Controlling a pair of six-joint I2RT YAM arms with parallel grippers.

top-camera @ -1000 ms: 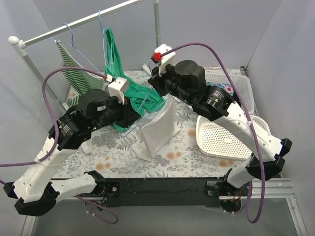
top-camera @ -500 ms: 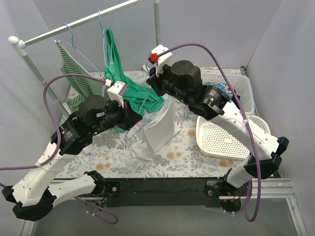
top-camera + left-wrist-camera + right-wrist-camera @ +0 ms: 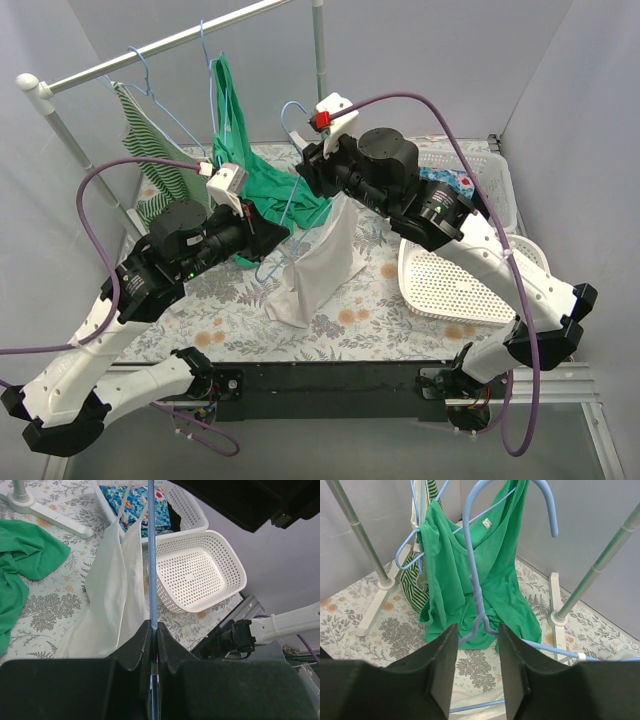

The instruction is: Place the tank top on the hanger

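The light-blue hanger (image 3: 287, 110) is held up above the table between both arms. My left gripper (image 3: 272, 238) is shut on its shoulder wire. The white tank top (image 3: 322, 262) hangs from the hanger, and its hem rests on the table. In the left wrist view the top (image 3: 112, 595) drapes beside the wire. My right gripper (image 3: 476, 630) is open. The hanger's neck (image 3: 479, 605) stands between its fingers, and the hook (image 3: 547, 505) rises above them. In the top view the right gripper (image 3: 308, 172) is just below the hook.
A clothes rack bar (image 3: 150, 48) crosses the back left. A striped top (image 3: 150, 150) and a bright green garment (image 3: 232, 120) hang from it on blue hangers. An empty white perforated basket (image 3: 445, 285) lies at the right. A basket of coloured clothes (image 3: 470, 178) sits behind it.
The hanger has risen, and its hook now shows above the right gripper. The left arm has lifted and drawn back slightly. The white top hangs a little higher.
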